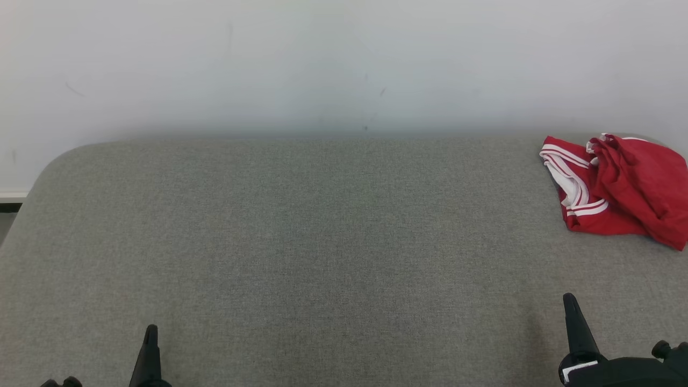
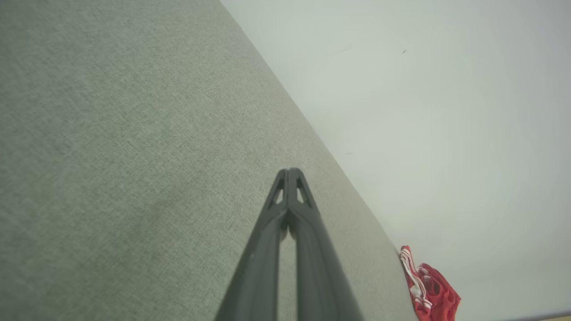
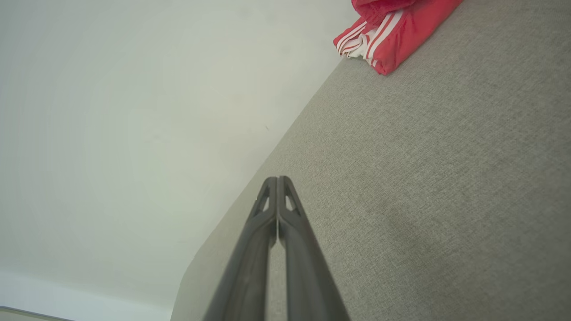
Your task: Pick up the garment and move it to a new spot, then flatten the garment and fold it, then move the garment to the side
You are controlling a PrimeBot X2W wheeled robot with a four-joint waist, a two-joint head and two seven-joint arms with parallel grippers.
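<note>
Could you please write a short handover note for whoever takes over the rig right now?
The left gripper is shut and empty, at the near left of the grey padded surface.
The right gripper is shut and empty, at the near right, apart from the garment.
The garment is red with white stripes and lies crumpled at the surface's far right, by the wall.
Done: nothing evident; it is neither flattened nor folded.
Left: pick it up, move it to a new spot, flatten, fold, set aside.
</note>
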